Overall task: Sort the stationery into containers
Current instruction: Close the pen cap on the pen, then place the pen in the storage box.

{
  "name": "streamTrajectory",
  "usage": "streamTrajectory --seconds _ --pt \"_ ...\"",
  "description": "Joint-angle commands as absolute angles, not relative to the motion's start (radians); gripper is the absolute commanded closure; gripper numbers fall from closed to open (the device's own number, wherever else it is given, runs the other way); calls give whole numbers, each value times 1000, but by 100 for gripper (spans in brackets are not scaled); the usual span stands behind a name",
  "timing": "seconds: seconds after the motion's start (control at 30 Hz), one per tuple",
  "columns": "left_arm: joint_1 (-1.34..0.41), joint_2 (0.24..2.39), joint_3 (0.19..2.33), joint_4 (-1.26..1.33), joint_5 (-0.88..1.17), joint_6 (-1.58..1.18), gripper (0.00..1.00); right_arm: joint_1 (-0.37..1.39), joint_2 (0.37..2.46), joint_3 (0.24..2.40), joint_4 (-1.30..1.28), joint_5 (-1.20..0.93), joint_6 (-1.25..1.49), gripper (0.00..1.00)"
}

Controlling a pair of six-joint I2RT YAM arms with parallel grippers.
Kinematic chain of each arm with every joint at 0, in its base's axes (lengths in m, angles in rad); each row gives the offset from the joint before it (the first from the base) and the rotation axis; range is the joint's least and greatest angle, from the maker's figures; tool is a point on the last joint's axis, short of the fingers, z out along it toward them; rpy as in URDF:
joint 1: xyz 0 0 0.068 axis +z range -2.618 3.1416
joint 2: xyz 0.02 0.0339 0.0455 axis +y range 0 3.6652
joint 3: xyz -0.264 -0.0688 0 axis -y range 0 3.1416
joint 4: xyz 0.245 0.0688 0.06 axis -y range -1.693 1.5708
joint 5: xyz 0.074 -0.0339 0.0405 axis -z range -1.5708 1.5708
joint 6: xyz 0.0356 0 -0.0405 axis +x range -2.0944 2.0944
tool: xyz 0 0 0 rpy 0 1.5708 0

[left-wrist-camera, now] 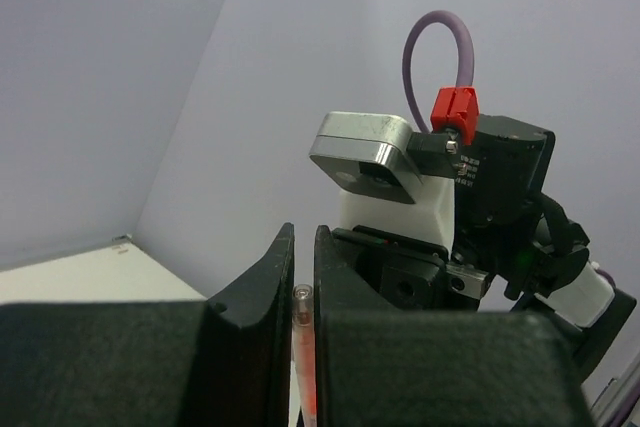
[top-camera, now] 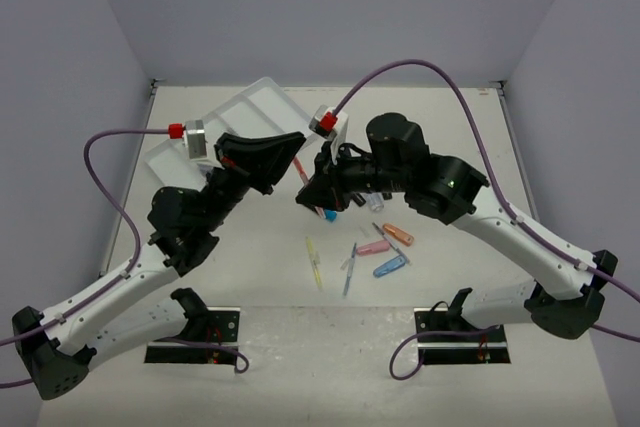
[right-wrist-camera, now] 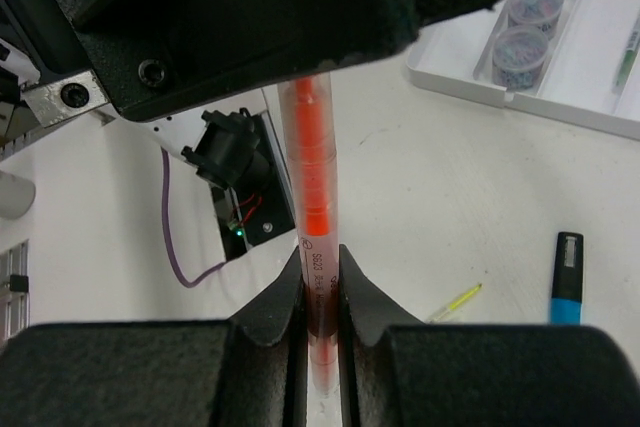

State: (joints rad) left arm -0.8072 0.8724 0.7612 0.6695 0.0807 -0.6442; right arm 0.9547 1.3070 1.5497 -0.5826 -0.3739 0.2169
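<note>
Step in hand: judged to be a mid-air handover of one pen between the two arms, ahead of placing it in the tray.
Left gripper [left-wrist-camera: 303, 247]: jaws closed on one end of a slim translucent plastic pen with a red-orange core [right-wrist-camera: 312, 167].
Right gripper [right-wrist-camera: 320, 272]: jaws clamped on the same pen's other end, at the printed part of the barrel.
Pen location: held off the table between both grippers, near the tray but not in it.
Container: white rigid plastic tray with long parallel compartments [top-camera: 250, 112]; small clear round jars [right-wrist-camera: 527, 47] sit in a row in one compartment.
Loose stationery: thin yellow pen [top-camera: 314, 262], pink oblong piece [top-camera: 373, 246], orange oblong piece [top-camera: 398, 234] and blue oblong piece [top-camera: 389, 267] lie on the matte white table [top-camera: 430, 117].
Materials: the barrel is smooth, round and glossy, and the fingers are hard black plastic; the pen is judged likely to pivot or slip.
Recommendation: one gripper should let go only while the other holds firm. It should open slowly and draw back along the pen's axis without a sideways pull. The pen should then be laid lengthwise in a long compartment.
</note>
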Motion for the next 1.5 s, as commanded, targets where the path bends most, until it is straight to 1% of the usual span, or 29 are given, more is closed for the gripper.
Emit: streamTrajectory --seconds 0.0,0.07,0.13,0.17,0.27,0.33,0.37,0.4,0.43,0.47,0.5,0.53,0.57,0.6,0.67,0.7,0.73,0.77,0.83,0.9,0.97,1.07,1.23,1.37,1.47 --pt "-877 867 760 135 115 -602 94 929 1231 1492 -81 -300 225 100" --pt "-876 848 830 25 2 -579 87 931 1211 1405 -60 -344 235 100" --pt "-876 836 871 -35 -56 -564 73 931 1190 1336 -38 -372 247 100" --pt "-876 832 883 -49 -73 -557 69 931 1181 1309 -31 -383 251 100" --pt "-876 837 904 -59 -89 -552 69 932 1175 1268 -31 -401 252 100" --pt "-877 858 913 -60 -81 -549 72 932 1174 1255 -36 -408 255 100" --pt "-876 866 909 -54 -72 -550 75 932 1173 1253 -36 -413 256 100" --pt "-876 873 907 -48 -64 -551 79 931 1172 1252 -37 -417 258 100" --pt "-877 874 906 -43 -60 -551 92 932 1172 1252 -39 -418 257 100" --pt "-876 881 904 -40 -63 -553 100 931 1170 1251 -40 -423 256 100" --pt "-877 886 905 -40 -66 -548 100 931 1165 1244 -40 -416 255 100" --pt "-876 894 914 -40 -78 -545 100 931 1163 1237 -40 -394 253 98" --pt "-875 903 927 -60 -116 -545 100 931 1162 1230 -42 -371 252 89" --pt "-872 924 954 -110 -189 -552 100 931 1159 1223 -55 -337 251 71" --pt "-857 987 1037 -232 -346 -577 100 929 1148 1200 -102 -243 245 28" --pt "-826 1037 1093 -318 -410 -613 100 928 1131 1160 -129 -177 247 12" --pt "-782 1102 1134 -381 -435 -656 100 927 1114 1128 -143 -121 250 3" --pt "-688 1153 1164 -427 -397 -690 100 921 1087 1100 -150 -51 254 1" --pt "-510 1225 1171 -425 -291 -733 100 902 1040 1036 -183 50 272 1" --pt "-394 1278 1185 -403 -254 -751 100 877 1016 1009 -201 84 282 1" --pt "-284 1404 1241 -400 -243 -783 100 834 967 966 -229 140 307 1" --pt "-220 1576 1341 -407 -271 -817 100 777 939 928 -229 158 357 1" --pt "-111 1841 1508 -434 -292 -849 100 761 937 898 -203 155 377 1" --pt "-72 1962 1586 -436 -258 -873 100 760 933 883 -192 146 379 1" --pt "-67 2022 1621 -435 -270 -878 100 759 934 881 -189 139 379 1"
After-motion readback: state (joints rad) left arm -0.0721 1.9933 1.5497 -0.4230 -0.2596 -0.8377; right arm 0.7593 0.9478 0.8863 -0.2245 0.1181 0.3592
